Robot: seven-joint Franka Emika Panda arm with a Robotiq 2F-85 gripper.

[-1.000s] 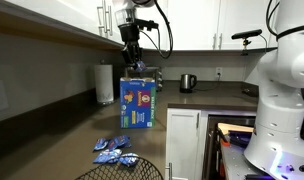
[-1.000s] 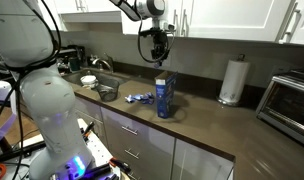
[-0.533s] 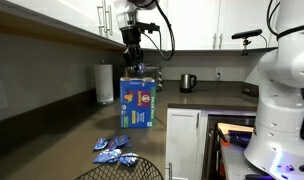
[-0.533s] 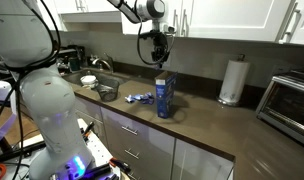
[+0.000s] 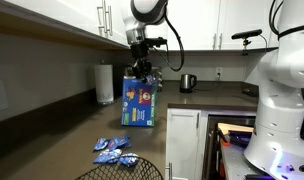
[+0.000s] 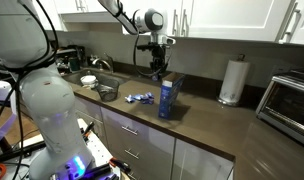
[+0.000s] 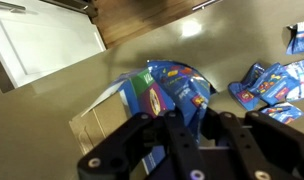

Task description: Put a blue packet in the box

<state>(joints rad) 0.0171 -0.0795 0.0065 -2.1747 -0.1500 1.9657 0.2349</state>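
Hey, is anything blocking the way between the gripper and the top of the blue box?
Nothing visible does. The gripper hangs right beside the box's top edge, and in the wrist view only a blue packet shows at the box's top, just past the fingers.

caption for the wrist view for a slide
Gripper beside the box's top edge, spare blue packets lying on the counter beside it
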